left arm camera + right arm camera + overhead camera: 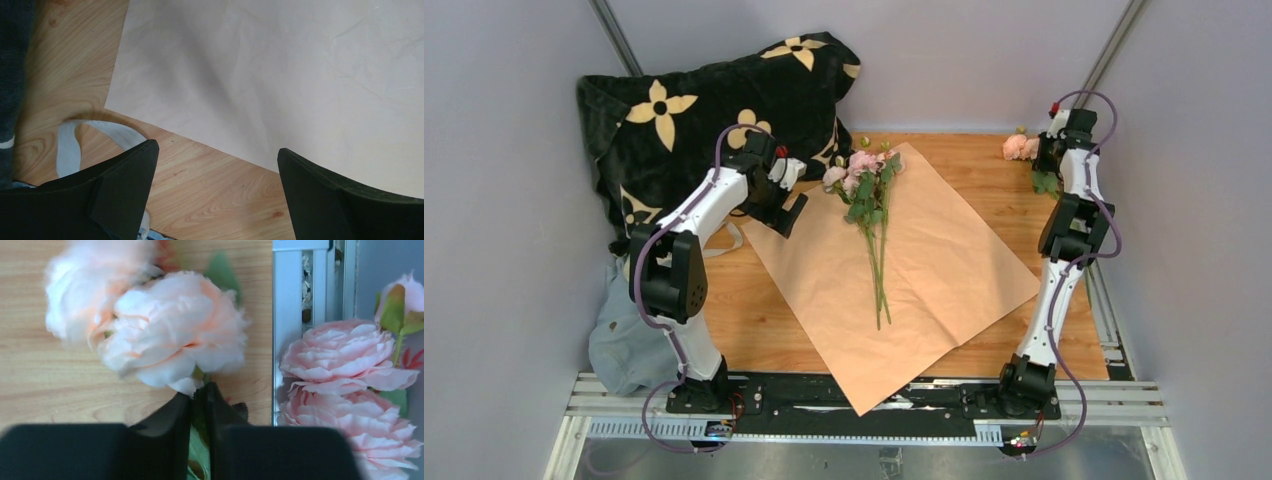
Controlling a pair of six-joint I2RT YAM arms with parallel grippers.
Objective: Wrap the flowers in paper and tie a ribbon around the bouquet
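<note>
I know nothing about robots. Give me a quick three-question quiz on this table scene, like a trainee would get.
1. True or false: the left gripper grips the tan paper.
2. What lies on the paper? A) flowers B) scissors C) a cup
3. Fill in: the right gripper pinches a pink flower by its ____.
Key: 1 false, the left gripper is open above the paper's edge; 2 A; 3 stem.

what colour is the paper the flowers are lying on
Tan-peach; the paper shows best in the top external view.
</note>
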